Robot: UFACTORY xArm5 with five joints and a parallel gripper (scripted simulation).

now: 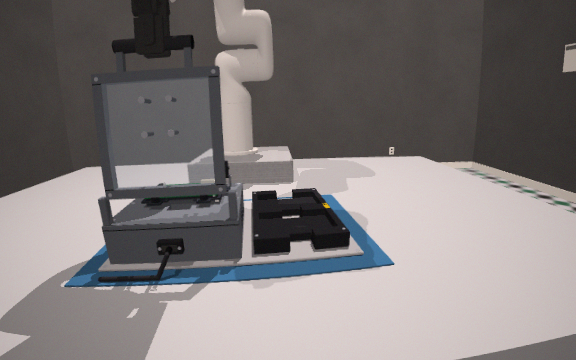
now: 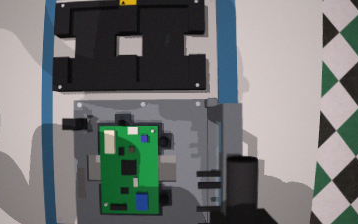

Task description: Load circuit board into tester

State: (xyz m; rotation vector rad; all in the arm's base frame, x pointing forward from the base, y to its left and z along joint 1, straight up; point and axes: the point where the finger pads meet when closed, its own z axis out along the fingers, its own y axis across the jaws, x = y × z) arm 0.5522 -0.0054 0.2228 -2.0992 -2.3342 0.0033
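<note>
The green circuit board [image 2: 129, 170] lies flat in the grey tester [image 1: 173, 225], component side up, with its white connector [image 2: 110, 142] at the end toward the black tray. A single black post [image 2: 123, 119] stands just beyond that end. The tester's lid [image 1: 157, 130] stands nearly upright, tilted slightly. My gripper [image 1: 152, 42] is shut on the lid's black handle bar [image 1: 153, 44] at the top; the bar also shows in the wrist view [image 2: 242, 187]. The black tray [image 1: 295, 220] beside the tester is empty.
Tester and tray sit on a grey plate on a blue mat [image 1: 228, 272]. A black cable [image 1: 140, 272] runs out of the tester's front. The white arm base [image 1: 243, 165] stands behind. A green and black checkered floor [image 2: 352, 115] lies beyond the table edge.
</note>
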